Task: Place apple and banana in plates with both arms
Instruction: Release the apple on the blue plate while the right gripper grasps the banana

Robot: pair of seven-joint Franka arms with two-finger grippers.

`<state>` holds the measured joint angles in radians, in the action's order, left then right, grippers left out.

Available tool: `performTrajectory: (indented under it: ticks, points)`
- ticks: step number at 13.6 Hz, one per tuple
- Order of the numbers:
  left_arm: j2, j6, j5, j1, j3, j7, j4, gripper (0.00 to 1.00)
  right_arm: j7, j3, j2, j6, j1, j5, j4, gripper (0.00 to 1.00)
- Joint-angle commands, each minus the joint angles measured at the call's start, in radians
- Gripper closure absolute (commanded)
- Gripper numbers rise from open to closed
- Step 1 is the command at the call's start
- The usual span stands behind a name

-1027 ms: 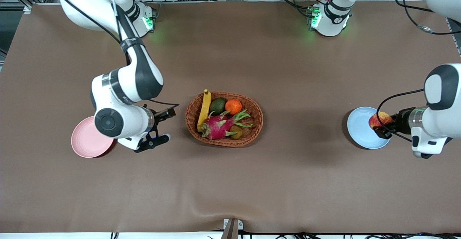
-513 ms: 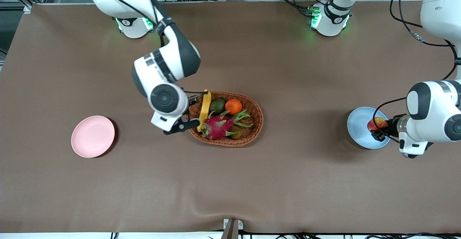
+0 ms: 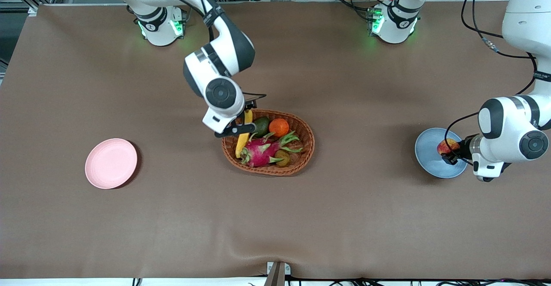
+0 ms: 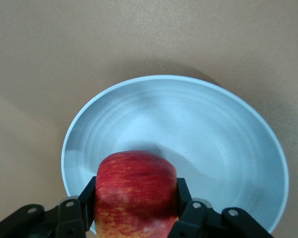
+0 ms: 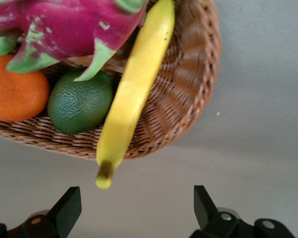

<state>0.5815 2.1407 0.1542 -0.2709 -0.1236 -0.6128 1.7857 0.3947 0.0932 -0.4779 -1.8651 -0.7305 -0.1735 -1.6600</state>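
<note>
The apple (image 4: 135, 191), red with yellow streaks, is clamped between the fingers (image 4: 74, 218) of the left gripper (image 3: 450, 152) and is held over the blue plate (image 3: 430, 156). Whether the fruit touches the plate surface cannot be told; in the left wrist view it appears just above the near rim.

The banana (image 3: 243, 134) is seen lying in the woven basket (image 3: 301, 161), which serves as landmark at the table's middle. It rests along the basket's edge at the right arm's end, its dark stem tip (image 5: 105, 176) poking over the rim. Beside it in the basket are noted a green fruit (image 5: 80, 106), an orange (image 3: 279, 127), and a pink dragon fruit (image 3: 260, 151).

The right gripper (image 3: 242, 116) is positioned over the basket rim above the banana's stem end, its fingers (image 5: 64, 210) spread wide and nothing grasped.

The pink plate (image 3: 111, 163) is found well apart from the basket, toward the right arm's end of the table. The blue plate is placed well apart from the basket toward the left arm's end.
</note>
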Motion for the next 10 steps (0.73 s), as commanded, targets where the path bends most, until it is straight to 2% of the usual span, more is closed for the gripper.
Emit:
performTrajectory:
  ticks: [1, 5, 8, 9, 10]
  points:
    - [-0.009, 0.016, 0.022, -0.016, -0.008, 0.008, 0.008, 0.00, 0.071, 0.003, 0.055, -0.103, -0.035, -0.008, -0.084, 0.00]
    - [-0.090, 0.005, 0.022, -0.013, -0.010, 0.008, -0.009, 0.00, 0.165, 0.003, 0.035, -0.134, -0.069, -0.006, -0.089, 0.00]
    - [-0.208, -0.069, 0.009, -0.011, -0.024, 0.018, -0.043, 0.00, 0.165, 0.005, 0.022, -0.180, -0.072, -0.006, -0.104, 0.15]
    - [-0.233, -0.106, 0.005, -0.008, -0.046, 0.018, -0.078, 0.00, 0.165, 0.003, 0.021, -0.180, -0.064, -0.006, -0.107, 0.22]
    - [-0.244, -0.154, 0.004, -0.010, -0.074, 0.018, -0.122, 0.00, 0.165, 0.003, 0.016, -0.180, -0.064, -0.006, -0.107, 0.25]
